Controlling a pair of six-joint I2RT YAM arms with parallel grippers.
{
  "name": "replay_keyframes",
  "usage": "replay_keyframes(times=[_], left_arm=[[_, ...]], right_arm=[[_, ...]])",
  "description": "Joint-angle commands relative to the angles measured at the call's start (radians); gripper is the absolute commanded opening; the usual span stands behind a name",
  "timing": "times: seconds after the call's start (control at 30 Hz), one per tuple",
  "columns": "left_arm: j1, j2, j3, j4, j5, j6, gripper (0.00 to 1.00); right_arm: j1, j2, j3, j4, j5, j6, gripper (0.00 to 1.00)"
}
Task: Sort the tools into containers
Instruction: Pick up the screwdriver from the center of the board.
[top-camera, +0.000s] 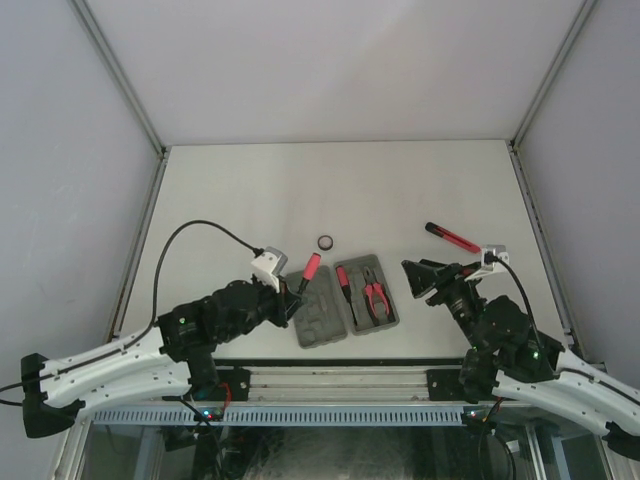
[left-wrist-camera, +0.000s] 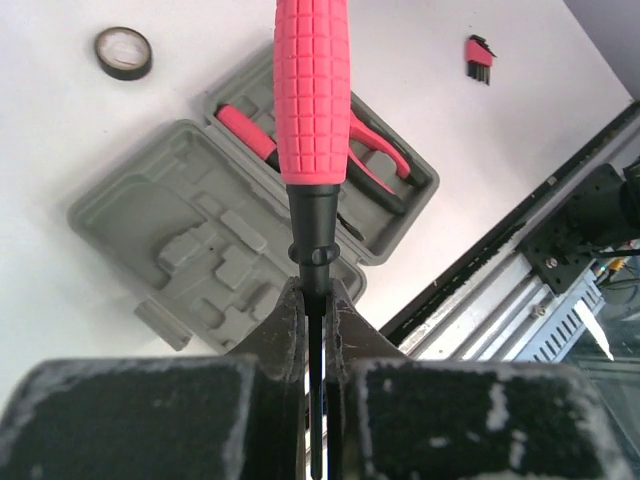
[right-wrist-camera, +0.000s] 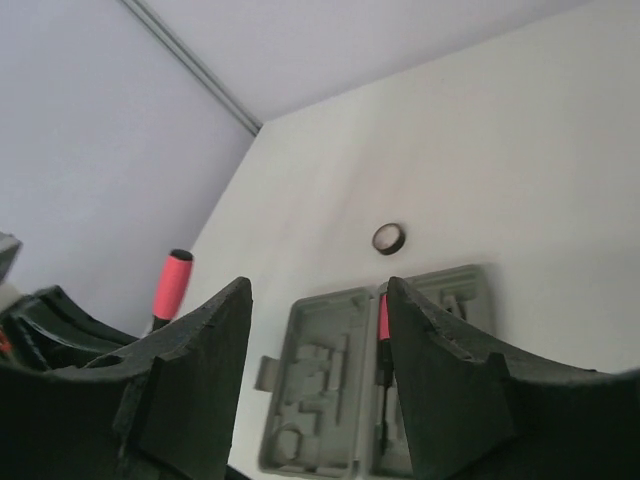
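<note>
The grey case (top-camera: 322, 322) lies open near the table's front edge. Its right half holds a red-handled screwdriver (top-camera: 343, 284) and red-handled pliers (top-camera: 376, 296). The left half (left-wrist-camera: 190, 235) shows only bare recesses. My left gripper (left-wrist-camera: 317, 300) is shut on the black shaft of a second red-handled screwdriver (left-wrist-camera: 312, 90), held above the case's left half (top-camera: 310, 268). My right gripper (right-wrist-camera: 318, 290) hangs open and holds nothing, just right of the case (top-camera: 418, 278). On the table lie a black ring (top-camera: 325, 242), a slim red-black stick tool (top-camera: 452, 238) and a small comb-like piece (left-wrist-camera: 480, 57).
A metal rail (top-camera: 330, 380) runs along the table's near edge below the case. White walls with aluminium posts (top-camera: 125, 80) enclose the table on three sides.
</note>
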Motion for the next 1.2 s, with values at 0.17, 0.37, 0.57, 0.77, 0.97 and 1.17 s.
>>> replay_keyframes(times=[0.17, 0.37, 0.57, 0.77, 0.97, 1.17], left_arm=[[0.003, 0.028, 0.151, -0.096, -0.075, 0.054, 0.0], [0.003, 0.047, 0.129, -0.086, 0.003, 0.035, 0.02], [0.01, 0.066, 0.118, -0.146, -0.026, -0.036, 0.0], [0.028, 0.008, 0.099, -0.136, -0.027, -0.031, 0.0], [0.072, -0.025, 0.099, -0.134, 0.08, 0.022, 0.0], [0.089, -0.034, 0.101, -0.123, 0.16, 0.073, 0.0]], right_arm=[[-0.031, -0.028, 0.029, 0.016, -0.032, -0.271, 0.56], [-0.044, 0.02, 0.028, 0.079, -0.078, -0.385, 0.56], [-0.041, 0.107, 0.028, 0.162, -0.183, -0.562, 0.56], [-0.031, 0.16, 0.03, 0.209, -0.308, -0.701, 0.55], [-0.023, 0.177, 0.039, 0.216, -0.44, -0.789, 0.56], [-0.008, 0.225, 0.062, 0.231, -0.558, -0.882, 0.56]])
